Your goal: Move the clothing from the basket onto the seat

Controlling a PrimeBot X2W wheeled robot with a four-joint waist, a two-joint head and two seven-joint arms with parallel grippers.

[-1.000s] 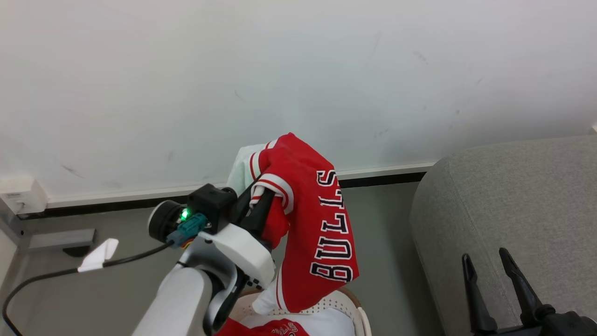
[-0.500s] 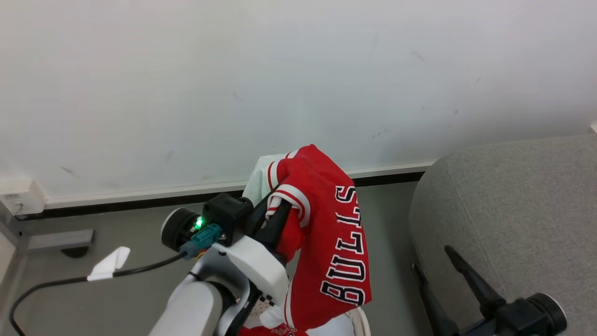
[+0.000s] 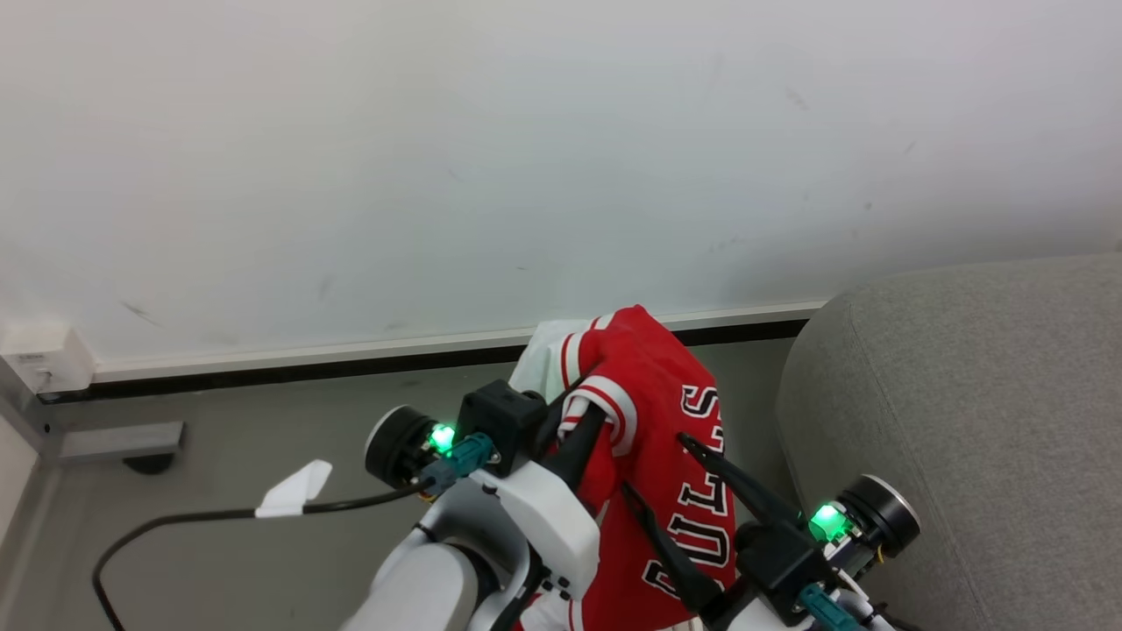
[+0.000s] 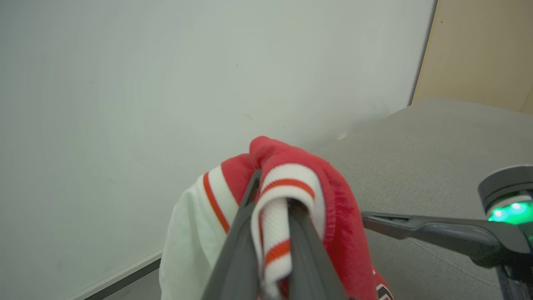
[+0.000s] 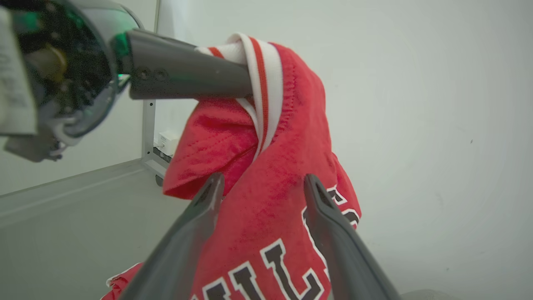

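Hanging by its striped trim from the clenched left gripper (image 3: 589, 414), the red "BULLS" sports garment (image 3: 657, 386) drapes lengthwise downward. Right gripper (image 3: 656, 463), spread wide, sits close against its lettered side; large grey woven-fabric seat (image 3: 964, 394) lies just rightward.

I am wearing a pale grey forearm (image 3: 421, 587) and a glossy white wrist shell (image 3: 543, 517). My left pincer (image 3: 583, 421) is showing two long dark grey fingers (image 5: 187, 77) with small screws. A green light (image 3: 441, 436) is glowing beside a teal connector (image 3: 456, 460), which is feeding a black cable (image 3: 175, 526) with a white tag (image 3: 294, 491). My right pincer (image 3: 653, 463) is wearing the same dark fingers, green light and teal connector.
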